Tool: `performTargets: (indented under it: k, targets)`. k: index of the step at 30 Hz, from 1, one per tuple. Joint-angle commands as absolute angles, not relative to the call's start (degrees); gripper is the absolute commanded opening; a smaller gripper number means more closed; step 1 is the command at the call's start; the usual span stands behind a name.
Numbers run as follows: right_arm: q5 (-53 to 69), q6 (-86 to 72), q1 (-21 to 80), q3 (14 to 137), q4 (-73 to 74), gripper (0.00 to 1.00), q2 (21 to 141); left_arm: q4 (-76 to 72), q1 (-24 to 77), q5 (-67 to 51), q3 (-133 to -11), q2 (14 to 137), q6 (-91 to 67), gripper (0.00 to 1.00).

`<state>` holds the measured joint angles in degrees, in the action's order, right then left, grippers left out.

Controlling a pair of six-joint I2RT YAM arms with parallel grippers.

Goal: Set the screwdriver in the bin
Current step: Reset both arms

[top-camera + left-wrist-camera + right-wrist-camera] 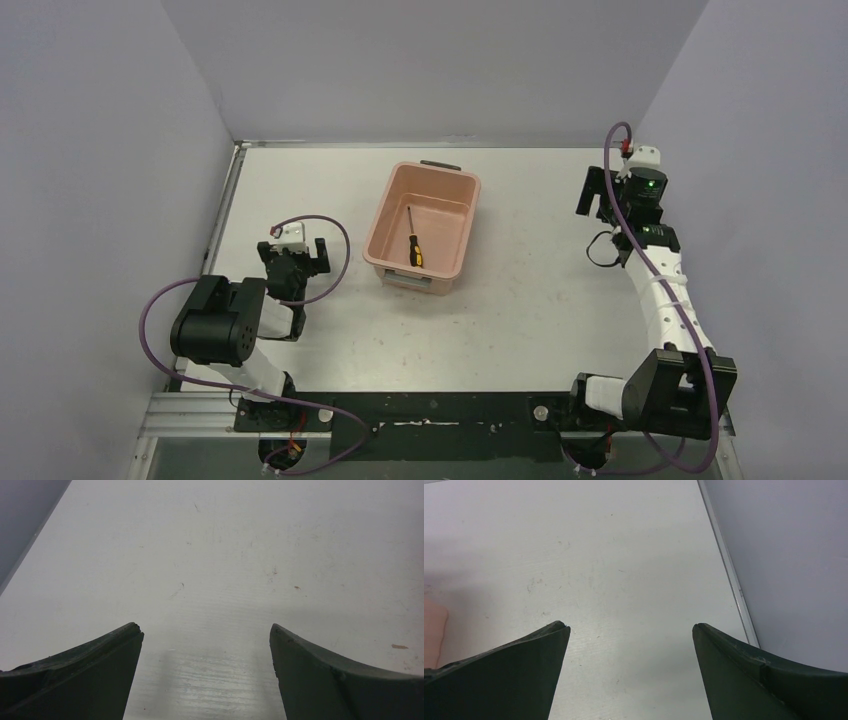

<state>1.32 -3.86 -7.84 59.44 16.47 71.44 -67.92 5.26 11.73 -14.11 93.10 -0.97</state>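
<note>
The salmon-pink bin (380,236) stands in the middle of the table. The screwdriver (413,243), with a yellow-and-black handle and a thin dark shaft, lies flat on the bin's floor. My left gripper (297,254) is open and empty over bare table, well left of the bin; in its wrist view (206,628) only tabletop shows between the fingers. My right gripper (597,193) is open and empty near the right wall, well right of the bin. In its wrist view (630,626) a sliver of the bin (433,630) shows at the left edge.
Grey walls enclose the table on the left, back and right. A metal strip (726,565) runs along the table's right edge by the wall. Purple cables loop off both arms.
</note>
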Motion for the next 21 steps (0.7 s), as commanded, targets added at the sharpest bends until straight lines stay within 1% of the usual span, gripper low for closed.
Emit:
performTargets:
  k: [1,7,15,21]
  targets:
    - [2.42,-4.58,-7.82,59.53,13.09,1.00,68.52,-69.83,5.19,11.60,-14.24,92.25,-1.11,0.97]
    - [2.38,-7.50,-7.82,59.84,12.57,1.00,68.69,-69.83,5.16,11.59,-14.24,92.20,-1.13,0.97]
    - [5.48,-8.05,-7.84,59.37,11.83,1.00,68.38,-69.89,5.19,11.60,-14.24,92.21,-1.08,0.97]
    - [5.19,-8.59,-7.85,59.68,11.80,1.00,68.38,-69.89,5.19,11.60,-14.24,92.27,-1.14,0.97]
